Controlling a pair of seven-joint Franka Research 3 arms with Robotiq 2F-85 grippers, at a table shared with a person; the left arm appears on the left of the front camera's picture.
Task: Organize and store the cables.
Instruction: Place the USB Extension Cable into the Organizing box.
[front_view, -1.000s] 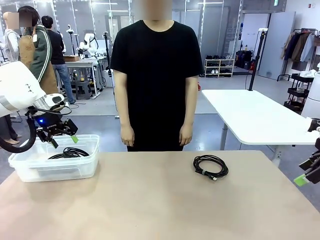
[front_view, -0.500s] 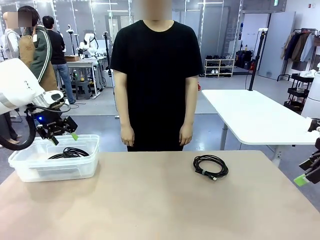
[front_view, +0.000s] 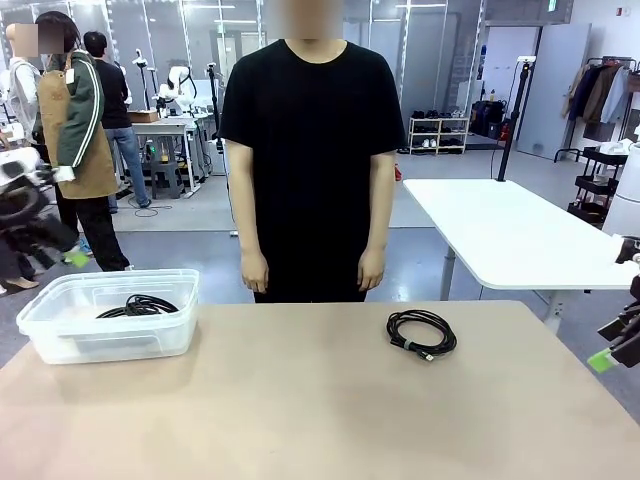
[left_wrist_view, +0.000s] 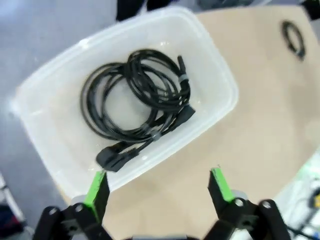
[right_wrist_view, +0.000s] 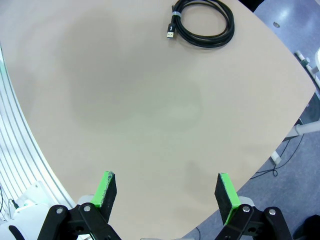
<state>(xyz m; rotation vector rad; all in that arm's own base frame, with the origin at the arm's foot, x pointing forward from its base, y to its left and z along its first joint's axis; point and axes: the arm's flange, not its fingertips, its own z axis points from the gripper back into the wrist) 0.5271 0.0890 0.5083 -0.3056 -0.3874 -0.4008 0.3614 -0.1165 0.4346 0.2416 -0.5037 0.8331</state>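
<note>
Both grippers, left (left_wrist_view: 157, 187) and right (right_wrist_view: 166, 192), wide open and empty; bundled black cables (left_wrist_view: 135, 100) already inside clear plastic bin (left_wrist_view: 45, 90), one coiled black cable (front_view: 421, 333) loose on tan table (front_view: 300, 400): approach vertically, straddle coil's bound side.

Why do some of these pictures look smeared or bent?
Front view: the left gripper at the picture's edge is motion-blurred. Left wrist view: the cables and clear bin look soft. Right wrist view: sharp, but the wide lens curves the table edges.
</note>
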